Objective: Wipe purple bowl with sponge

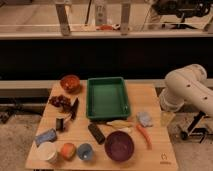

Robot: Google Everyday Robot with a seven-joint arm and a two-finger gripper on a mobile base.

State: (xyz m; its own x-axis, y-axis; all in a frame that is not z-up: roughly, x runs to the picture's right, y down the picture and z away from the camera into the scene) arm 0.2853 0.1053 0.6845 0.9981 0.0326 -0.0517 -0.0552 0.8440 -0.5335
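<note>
sponge (pixel 145 119) is seen right of tray (pixel 89 100), judged soft, light, best pinched mid-body | bowl (pixel 119 145) is set at worktop (pixel 155 152) front | gripper (pixel 167 118) at right edge, grip cannot be told

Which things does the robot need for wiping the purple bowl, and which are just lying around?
Needed: purple bowl, bluish sponge at the right, pincer by the table's right edge.
Lying about: green tray, orange bowl, grapes, carrot, banana, white cup, small blue bowl.
</note>
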